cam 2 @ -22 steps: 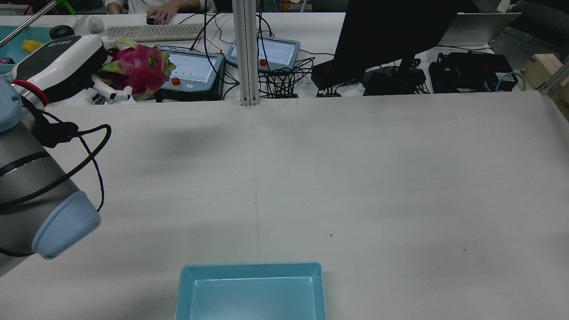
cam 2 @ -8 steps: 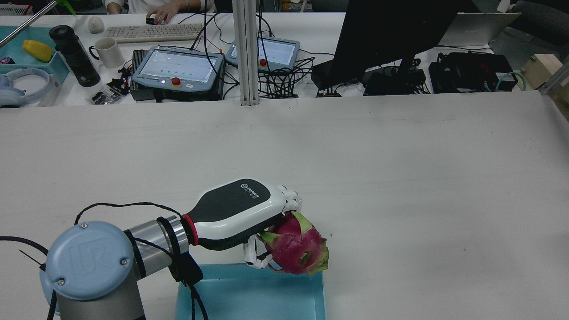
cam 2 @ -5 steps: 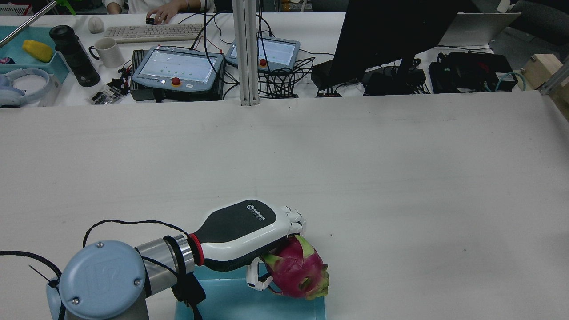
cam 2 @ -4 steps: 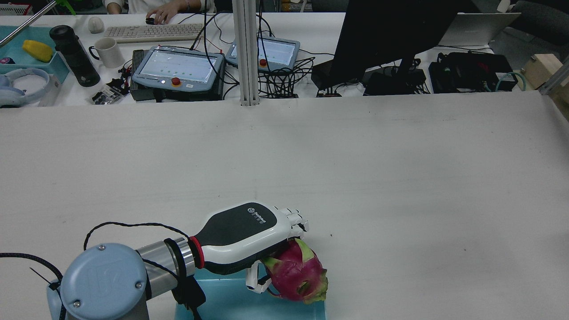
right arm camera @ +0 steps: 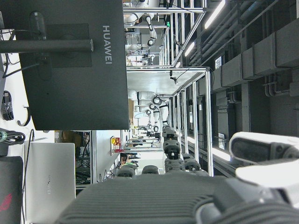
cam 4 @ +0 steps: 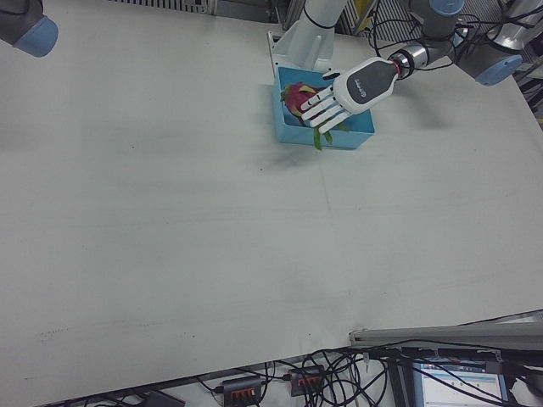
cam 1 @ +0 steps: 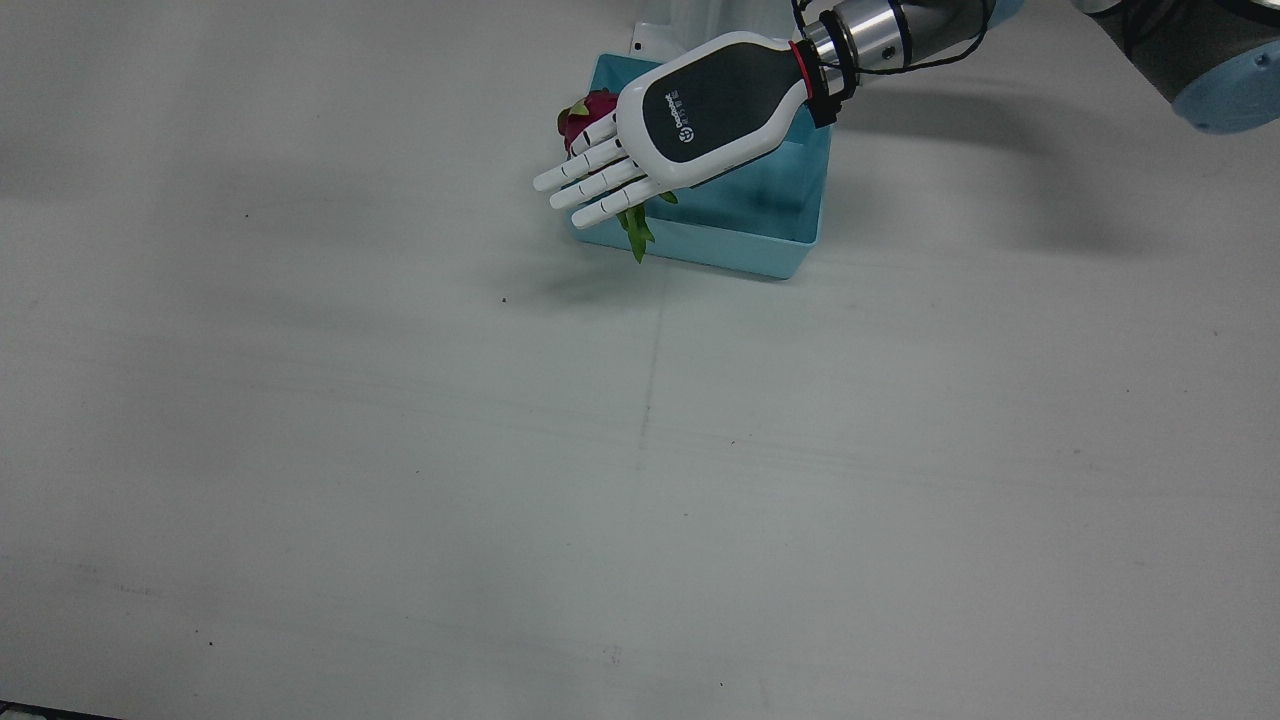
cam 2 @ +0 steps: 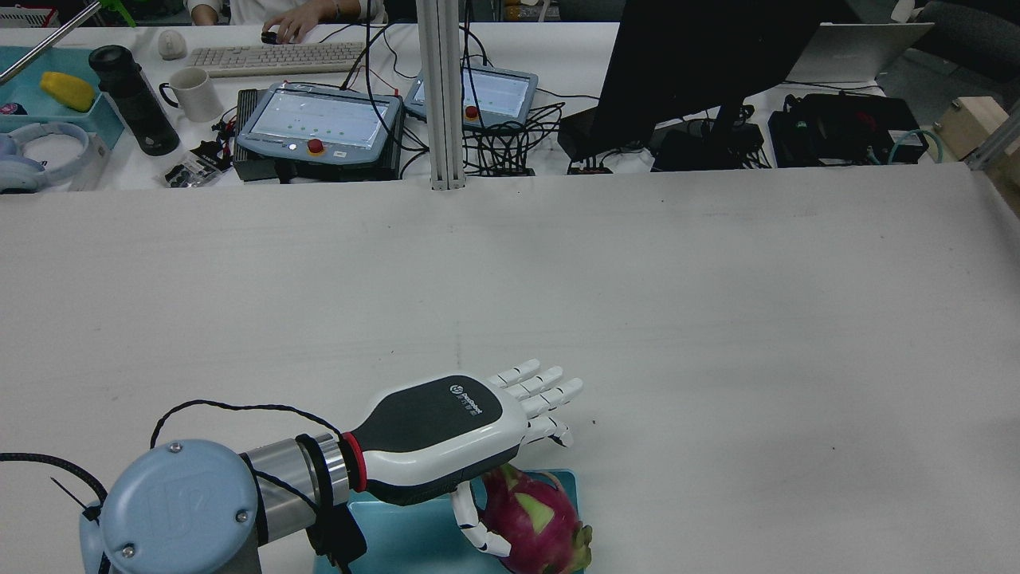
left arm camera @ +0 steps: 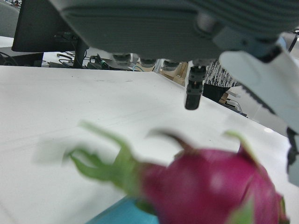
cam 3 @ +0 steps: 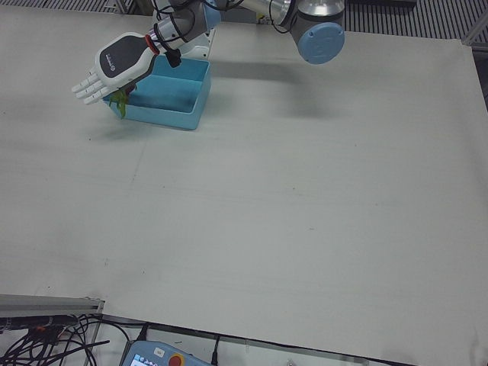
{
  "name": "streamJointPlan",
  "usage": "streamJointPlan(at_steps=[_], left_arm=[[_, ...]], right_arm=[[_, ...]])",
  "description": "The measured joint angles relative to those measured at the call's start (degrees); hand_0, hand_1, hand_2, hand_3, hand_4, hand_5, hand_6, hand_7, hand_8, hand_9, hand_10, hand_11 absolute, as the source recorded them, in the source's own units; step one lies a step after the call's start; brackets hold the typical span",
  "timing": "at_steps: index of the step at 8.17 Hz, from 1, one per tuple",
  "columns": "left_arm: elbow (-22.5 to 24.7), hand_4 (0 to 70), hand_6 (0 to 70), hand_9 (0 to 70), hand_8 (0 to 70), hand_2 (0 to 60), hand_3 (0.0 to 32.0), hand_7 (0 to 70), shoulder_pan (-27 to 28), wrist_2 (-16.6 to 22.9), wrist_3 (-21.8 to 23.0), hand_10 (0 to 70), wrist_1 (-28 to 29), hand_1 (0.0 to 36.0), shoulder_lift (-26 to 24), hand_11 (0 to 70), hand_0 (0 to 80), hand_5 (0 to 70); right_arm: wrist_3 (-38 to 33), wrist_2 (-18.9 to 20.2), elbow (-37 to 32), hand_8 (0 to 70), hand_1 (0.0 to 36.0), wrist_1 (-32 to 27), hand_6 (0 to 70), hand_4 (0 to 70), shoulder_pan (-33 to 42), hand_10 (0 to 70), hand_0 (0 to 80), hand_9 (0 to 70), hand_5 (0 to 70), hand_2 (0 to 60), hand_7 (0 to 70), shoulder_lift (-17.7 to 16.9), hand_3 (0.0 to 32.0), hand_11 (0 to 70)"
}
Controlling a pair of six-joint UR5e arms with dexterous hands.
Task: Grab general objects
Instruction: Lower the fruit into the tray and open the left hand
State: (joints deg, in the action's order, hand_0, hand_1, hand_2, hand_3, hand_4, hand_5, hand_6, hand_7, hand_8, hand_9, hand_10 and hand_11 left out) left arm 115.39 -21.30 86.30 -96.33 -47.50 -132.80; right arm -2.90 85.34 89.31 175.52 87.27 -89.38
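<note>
A pink dragon fruit (cam 2: pixel 530 522) with green scales is at the right end of the light-blue tray (cam 2: pixel 398 542), right under my left hand (cam 2: pixel 470 426). The hand is open, palm down, fingers stretched flat above the fruit and holding nothing. Its thumb hangs beside the fruit; I cannot tell if they touch. In the front view the hand (cam 1: pixel 680 115) covers most of the fruit (cam 1: pixel 585 108), and a green leaf hangs over the tray's wall (cam 1: pixel 760 215). The left hand view shows the fruit (left arm camera: pixel 210 186) blurred, close below the palm. My right hand (right arm camera: pixel 187 182) shows only in its own view, open and empty.
The tray stands at the table's edge nearest the robot. Beyond the far edge, a desk holds two teach pendants (cam 2: pixel 323 119), a black monitor (cam 2: pixel 701 56), a metal post (cam 2: pixel 442 96) and cables. My left arm's elbow (cam 1: pixel 1230 90) hangs over the table.
My left hand carried the dragon fruit from the far left back to the tray, lowered it, then opened its fingers. The fruit has dropped out of the grasp into the tray.
</note>
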Motion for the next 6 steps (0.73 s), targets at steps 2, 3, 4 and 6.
streamJointPlan(at_steps=[2, 3, 4, 6], left_arm=[[0.8, 0.0, 0.0, 0.0, 0.0, 4.9, 2.2, 1.7, 0.0, 0.6, -0.9, 1.6, 0.0, 9.2, 0.0, 3.8, 42.7, 2.4], [1.0, 0.0, 0.0, 0.0, 0.0, 4.9, 0.2, 2.1, -0.9, 0.9, -1.0, 1.9, 0.1, 9.6, 0.1, 4.2, 43.2, 2.6], [1.1, 0.0, 0.0, 0.0, 0.0, 4.9, 0.0, 2.6, -3.7, 1.7, -0.9, 2.6, 0.7, 9.8, 0.2, 5.3, 43.7, 2.6], [0.7, 0.0, 0.0, 0.0, 0.0, 3.1, 0.0, 3.4, -13.3, 3.6, 1.7, 2.5, 2.6, 8.5, 0.4, 5.0, 42.4, 5.5]], right_arm=[[0.0, 0.0, 0.0, 0.0, 0.0, 0.0, 0.0, 0.0, 0.0, 0.0, 0.0, 0.0, 0.0, 0.0, 0.0, 0.0, 0.0, 0.0], [0.0, 0.0, 0.0, 0.0, 0.0, 0.0, 0.0, 0.0, 0.0, 0.0, 0.0, 0.0, 0.0, 0.0, 0.0, 0.0, 0.0, 0.0], [0.0, 0.0, 0.0, 0.0, 0.0, 0.0, 0.0, 0.0, 0.0, 0.0, 0.0, 0.0, 0.0, 0.0, 0.0, 0.0, 0.0, 0.0], [0.0, 0.0, 0.0, 0.0, 0.0, 0.0, 0.0, 0.0, 0.0, 0.0, 0.0, 0.0, 0.0, 0.0, 0.0, 0.0, 0.0, 0.0]])
